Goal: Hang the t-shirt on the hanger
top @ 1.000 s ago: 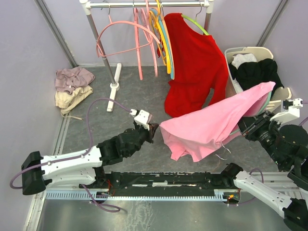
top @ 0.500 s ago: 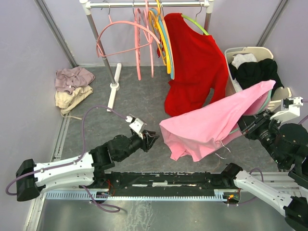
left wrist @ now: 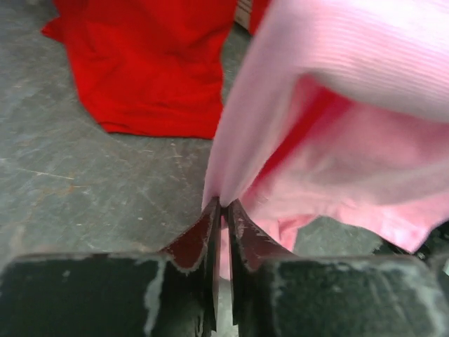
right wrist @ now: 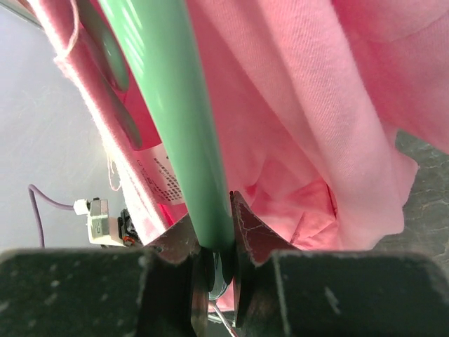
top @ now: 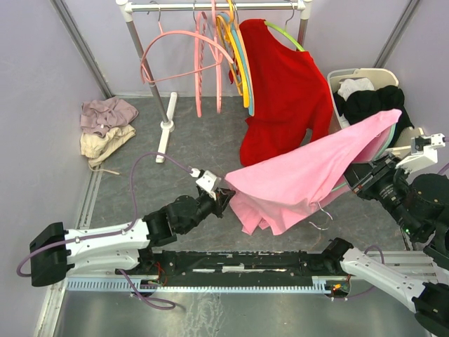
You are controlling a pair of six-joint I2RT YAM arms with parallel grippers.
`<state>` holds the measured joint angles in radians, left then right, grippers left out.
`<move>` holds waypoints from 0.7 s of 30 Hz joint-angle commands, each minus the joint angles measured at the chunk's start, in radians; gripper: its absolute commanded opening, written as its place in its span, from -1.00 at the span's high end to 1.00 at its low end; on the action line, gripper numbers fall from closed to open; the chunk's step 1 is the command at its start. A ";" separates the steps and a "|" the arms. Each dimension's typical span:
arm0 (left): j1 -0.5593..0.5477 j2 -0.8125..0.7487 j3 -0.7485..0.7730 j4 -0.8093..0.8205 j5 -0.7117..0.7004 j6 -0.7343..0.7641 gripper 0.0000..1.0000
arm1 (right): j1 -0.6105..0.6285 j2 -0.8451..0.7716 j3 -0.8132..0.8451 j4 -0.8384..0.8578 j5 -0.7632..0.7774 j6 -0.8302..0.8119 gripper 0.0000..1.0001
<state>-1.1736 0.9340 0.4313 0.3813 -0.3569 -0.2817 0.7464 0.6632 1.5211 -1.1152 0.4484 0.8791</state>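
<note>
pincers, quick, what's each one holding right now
Left pincer: closed, pinching an edge of the pink t-shirt.
Right pincer: closed on the mint-green hanger, with the t-shirt draped over it.

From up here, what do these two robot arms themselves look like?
Both are built from chunky white shells linked by black joint housings. The left arm has a thin lilac cable running to a small white box at its wrist. The right arm has a similar box. The left claw and right claw each have two dark, scuffed, wedge-shaped fingers.

Hanger (right wrist: 175, 105) mostly under t-shirt (top: 302, 175)
</note>
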 commanded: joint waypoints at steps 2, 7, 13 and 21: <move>0.007 -0.029 0.051 0.071 -0.182 0.098 0.94 | 0.008 0.003 0.066 0.095 -0.003 0.046 0.97; 0.049 -0.026 0.123 0.036 -0.214 0.171 0.95 | 0.009 -0.007 0.036 0.111 0.021 0.054 0.97; 0.161 0.032 0.228 0.027 -0.250 0.226 0.95 | 0.008 -0.031 -0.027 0.138 0.082 0.079 0.97; 0.263 0.154 0.264 -0.034 -0.318 0.187 0.95 | 0.008 -0.104 -0.262 0.183 0.181 0.178 0.97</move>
<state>-0.9390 1.0500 0.6754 0.3717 -0.5934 -0.1101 0.7509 0.5991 1.3544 -1.0496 0.5480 0.9676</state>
